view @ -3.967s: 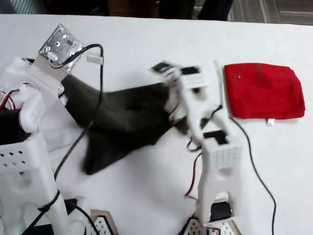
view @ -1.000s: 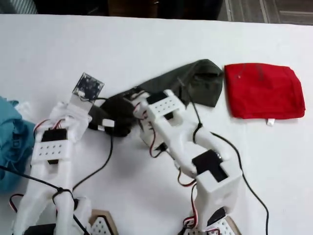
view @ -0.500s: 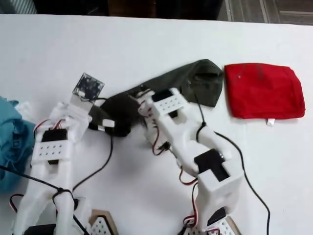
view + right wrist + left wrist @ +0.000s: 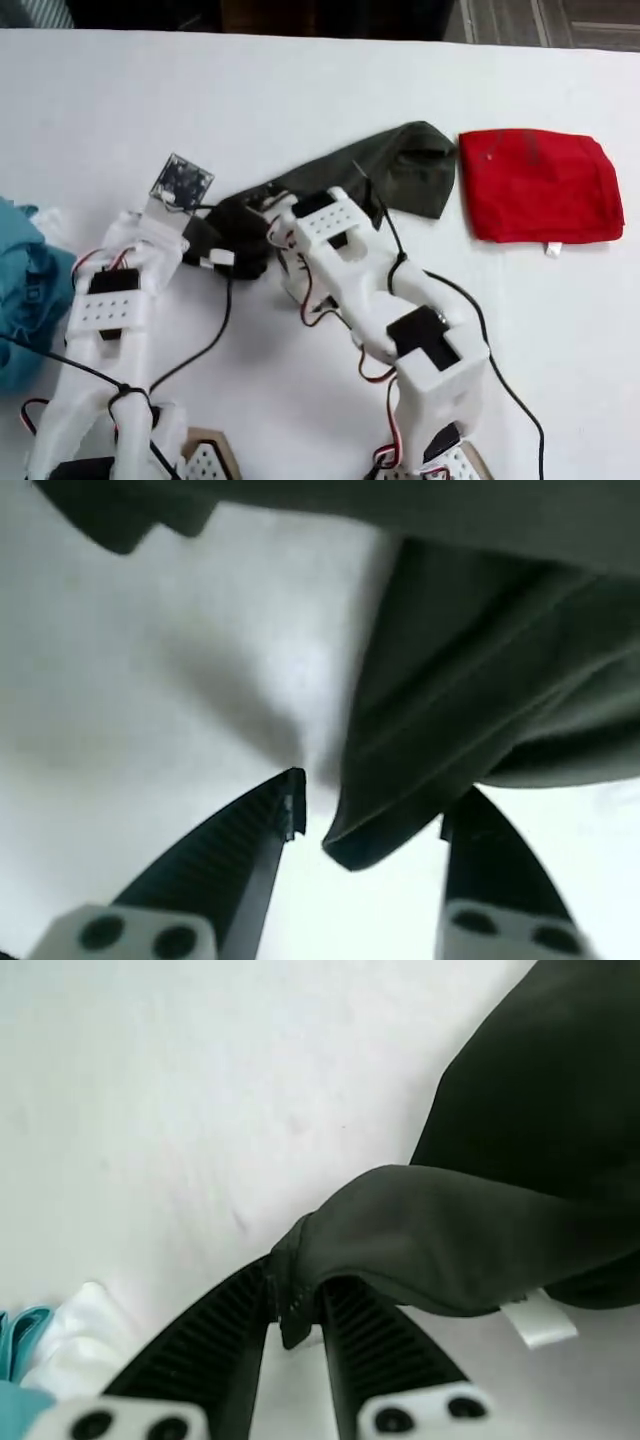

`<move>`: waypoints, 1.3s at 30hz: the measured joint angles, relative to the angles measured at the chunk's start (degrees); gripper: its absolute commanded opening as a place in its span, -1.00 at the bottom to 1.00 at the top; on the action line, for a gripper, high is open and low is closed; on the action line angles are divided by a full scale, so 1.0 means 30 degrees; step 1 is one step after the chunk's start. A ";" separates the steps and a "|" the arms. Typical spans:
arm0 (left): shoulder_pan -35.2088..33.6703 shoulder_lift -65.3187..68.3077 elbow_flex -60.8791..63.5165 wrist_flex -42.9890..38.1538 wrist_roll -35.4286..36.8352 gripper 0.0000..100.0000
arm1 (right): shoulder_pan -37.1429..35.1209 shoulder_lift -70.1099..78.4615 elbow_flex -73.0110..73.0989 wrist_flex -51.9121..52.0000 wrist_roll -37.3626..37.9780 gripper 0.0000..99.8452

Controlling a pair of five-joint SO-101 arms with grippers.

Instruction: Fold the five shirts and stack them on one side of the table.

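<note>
The left pincer [image 4: 297, 1305] is clamped on a bunched fold of the dark green shirt [image 4: 400, 165]. The right pincer [image 4: 378, 792] stands apart, with a hem edge of that shirt hanging between its jaws. It should close fully on that hem before either arm lifts; the two can then draw the cloth apart and lay it flat. The shirt lies as a rumpled band on the tabletop [image 4: 300, 90]. Its long axis runs from the pincers toward the folded red shirt [image 4: 538, 185], and its wider end rests just beside it.

White bench [image 4: 300, 90] — on it a dark green shirt [image 4: 400, 170], a folded red shirt [image 4: 538, 185], a teal shirt [image 4: 25, 290] at its edge.
</note>
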 measured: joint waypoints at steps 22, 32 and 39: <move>0.0000 0.0029 0.0000 0.0000 0.0088 -0.95 | 0.5128 -0.4659 -0.1172 0.0850 0.3077 -0.96; 0.0850 0.0029 -0.3429 0.5245 -0.0967 -0.95 | 0.9172 -1.2894 -0.1143 -0.0088 0.4659 -0.96; 0.0967 0.0029 -1.1868 1.1868 -0.1026 -0.95 | 1.1018 -1.7143 -0.1143 -0.1788 0.4249 -0.96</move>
